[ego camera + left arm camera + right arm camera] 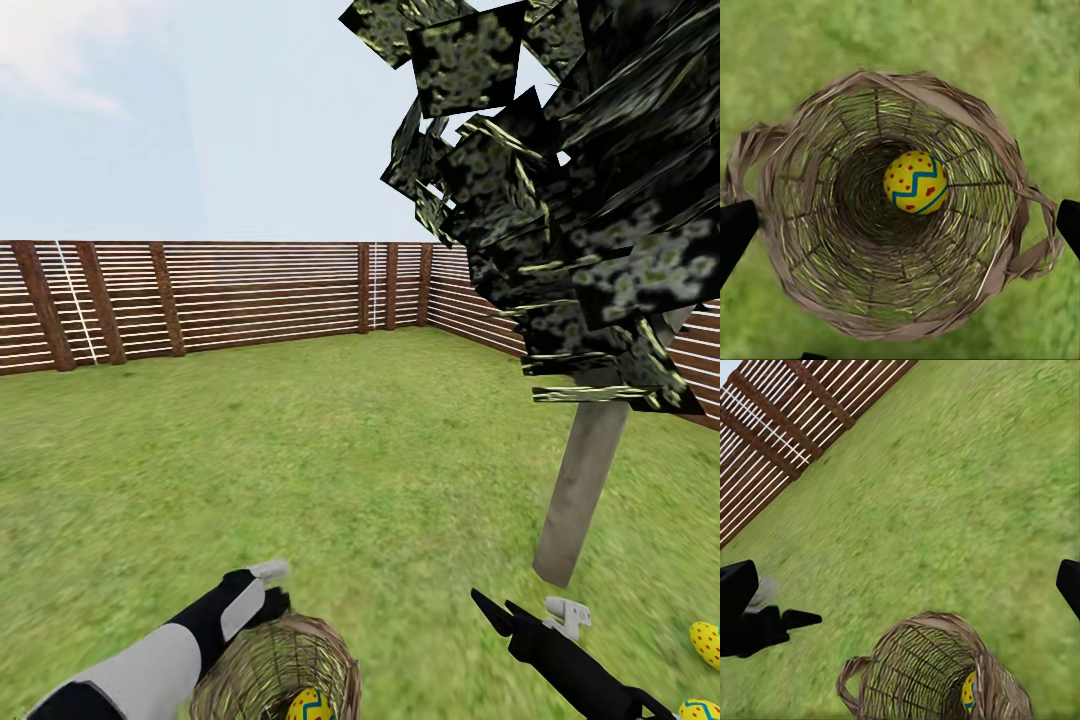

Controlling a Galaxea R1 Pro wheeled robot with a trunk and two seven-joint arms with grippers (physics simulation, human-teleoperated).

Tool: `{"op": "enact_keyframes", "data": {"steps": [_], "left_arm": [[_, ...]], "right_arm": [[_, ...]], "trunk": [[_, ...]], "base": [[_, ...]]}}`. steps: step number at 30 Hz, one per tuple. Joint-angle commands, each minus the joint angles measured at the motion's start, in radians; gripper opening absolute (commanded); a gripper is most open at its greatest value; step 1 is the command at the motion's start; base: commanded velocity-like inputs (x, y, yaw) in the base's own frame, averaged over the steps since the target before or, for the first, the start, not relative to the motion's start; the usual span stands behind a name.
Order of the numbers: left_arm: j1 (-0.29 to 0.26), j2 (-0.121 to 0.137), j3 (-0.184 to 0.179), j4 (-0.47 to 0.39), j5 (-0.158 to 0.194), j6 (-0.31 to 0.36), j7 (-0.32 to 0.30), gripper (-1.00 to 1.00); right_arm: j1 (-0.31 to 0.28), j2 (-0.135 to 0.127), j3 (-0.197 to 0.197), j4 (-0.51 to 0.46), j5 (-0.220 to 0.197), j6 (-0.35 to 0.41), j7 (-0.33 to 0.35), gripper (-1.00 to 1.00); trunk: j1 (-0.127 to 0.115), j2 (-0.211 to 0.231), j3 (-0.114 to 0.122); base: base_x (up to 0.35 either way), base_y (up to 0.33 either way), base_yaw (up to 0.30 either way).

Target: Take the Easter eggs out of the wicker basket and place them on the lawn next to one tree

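Observation:
The wicker basket (pixel 270 665) sits on the lawn (pixel 330 470) just in front of me. One yellow Easter egg (pixel 916 181) with a blue zigzag and red dots lies in its bottom. My left gripper (pixel 268 598) hangs straight above the basket (pixel 900 225), open, one fingertip (pixel 735 232) out past each side of the rim. Two more eggs (pixel 706 643) (pixel 700 710) rest on the grass at the right, near the pale trunk of the tree (pixel 585 480). My right gripper (pixel 492 608) hovers open and empty between basket and trunk; its wrist view catches the basket (pixel 937 671) and the egg (pixel 968 691).
A brown slatted fence (pixel 260 295) rings the garden at the back and right. The tree's dark blocky foliage (pixel 560 170) hangs overhead on the right. Open grass stretches ahead and to the left.

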Motion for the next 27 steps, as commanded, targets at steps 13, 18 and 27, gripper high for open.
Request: {"op": "enact_keyframes", "data": {"steps": [13, 18, 27], "left_arm": [[-0.174, 0.007, -0.009, 0.109, 0.13, 0.064, 0.175, 1.0], [-0.191, 0.008, -0.01, 0.132, 0.176, 0.078, 0.212, 1.0], [-0.193, 0.007, -0.011, 0.143, 0.191, 0.075, 0.218, 1.0]], "right_arm": [[0.0, 0.0, -0.003, -0.001, -0.005, 0.007, 0.001, 1.0], [0.0, 0.001, -0.002, -0.001, -0.006, 0.007, 0.0, 1.0], [0.0, 0.0, -0.004, -0.001, -0.006, 0.006, 0.0, 1.0]], "trunk": [[0.0, -0.001, -0.001], [0.0, -0.001, -0.001], [0.0, -0.001, -0.001]], "base": [[0.0, 0.0, 0.0], [0.0, 0.0, 0.0], [0.0, 0.0, 0.0]]}}
